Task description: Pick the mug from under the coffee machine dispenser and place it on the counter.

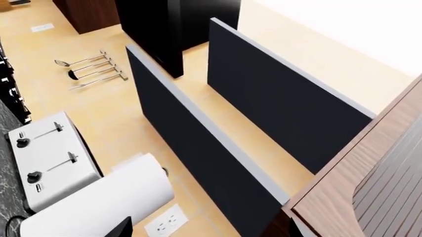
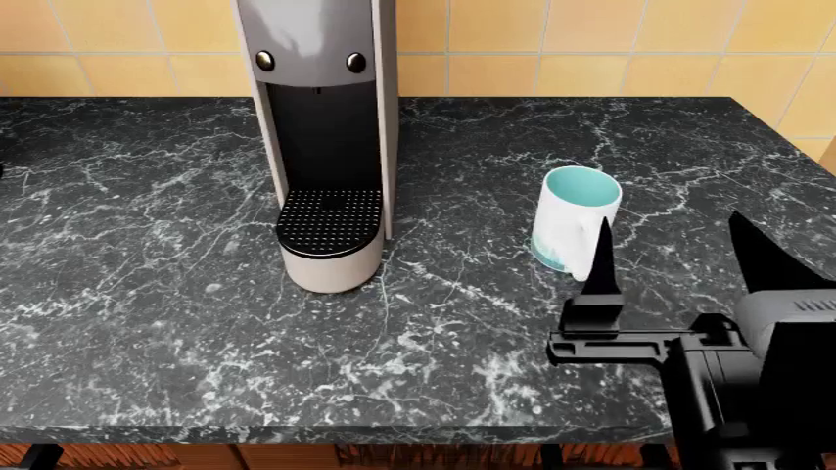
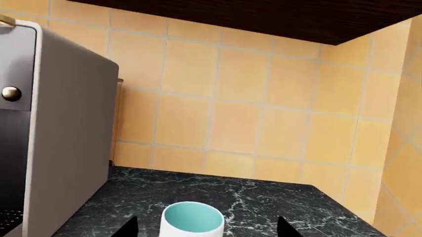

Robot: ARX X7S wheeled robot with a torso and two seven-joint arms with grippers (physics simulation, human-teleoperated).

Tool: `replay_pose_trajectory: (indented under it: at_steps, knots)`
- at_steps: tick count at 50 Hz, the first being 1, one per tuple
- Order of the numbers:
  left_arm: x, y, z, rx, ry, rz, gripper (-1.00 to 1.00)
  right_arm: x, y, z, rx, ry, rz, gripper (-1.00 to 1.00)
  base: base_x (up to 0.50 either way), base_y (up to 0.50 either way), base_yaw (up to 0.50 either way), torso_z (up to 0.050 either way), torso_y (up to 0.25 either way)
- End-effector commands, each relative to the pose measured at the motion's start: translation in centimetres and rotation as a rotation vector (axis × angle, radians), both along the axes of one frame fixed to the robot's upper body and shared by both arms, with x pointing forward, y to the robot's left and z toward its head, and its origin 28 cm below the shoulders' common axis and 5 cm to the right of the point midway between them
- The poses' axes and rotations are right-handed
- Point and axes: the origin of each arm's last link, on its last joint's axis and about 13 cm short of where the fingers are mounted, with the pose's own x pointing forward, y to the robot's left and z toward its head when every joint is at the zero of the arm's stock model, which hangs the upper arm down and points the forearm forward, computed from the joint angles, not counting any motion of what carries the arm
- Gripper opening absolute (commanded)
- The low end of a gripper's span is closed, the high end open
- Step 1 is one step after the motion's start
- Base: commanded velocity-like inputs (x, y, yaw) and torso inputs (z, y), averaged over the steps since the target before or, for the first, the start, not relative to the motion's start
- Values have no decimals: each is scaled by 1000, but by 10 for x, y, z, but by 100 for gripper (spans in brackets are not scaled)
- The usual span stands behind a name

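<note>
The white mug (image 2: pixel 573 227) with its pale teal inside stands upright on the black marble counter (image 2: pixel 157 323), to the right of the grey coffee machine dispenser (image 2: pixel 320 127). The machine's round black drip tray (image 2: pixel 329 220) is bare. My right gripper (image 2: pixel 686 257) is open, just in front of the mug and not touching it. In the right wrist view the mug (image 3: pixel 192 223) sits between the spread fingertips of the right gripper (image 3: pixel 207 230). My left gripper (image 1: pixel 207 233) shows only its dark tips, spread apart and empty. It is out of the head view.
A tiled wall (image 2: pixel 588 39) backs the counter. The left wrist view shows a white toaster (image 1: pixel 46 160), a paper towel roll (image 1: pixel 105 197), a wall socket (image 1: pixel 166 223), hanging utensils (image 1: pixel 92 69) and dark cabinet panels (image 1: pixel 197 148).
</note>
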Motion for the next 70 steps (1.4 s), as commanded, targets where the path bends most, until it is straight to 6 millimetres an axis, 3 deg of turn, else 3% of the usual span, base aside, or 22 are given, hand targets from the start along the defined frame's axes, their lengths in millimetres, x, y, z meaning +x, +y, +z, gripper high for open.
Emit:
replay_pose_trajectory:
  at_steps: [1, 20, 70]
  knots:
    - [0, -2, 1, 32, -1, -7, 100, -5, 3, 4, -3, -44, 16, 100, 0, 0, 0, 0, 0]
    - [-4, -17, 12, 333, 33, 77, 100, -6, 5, 0, 4, -41, 34, 100, 0, 0, 0, 0, 0]
    - [-21, -26, 21, 446, -76, 38, 100, -12, 11, 11, -85, -232, 134, 100, 0, 0, 0, 0, 0]
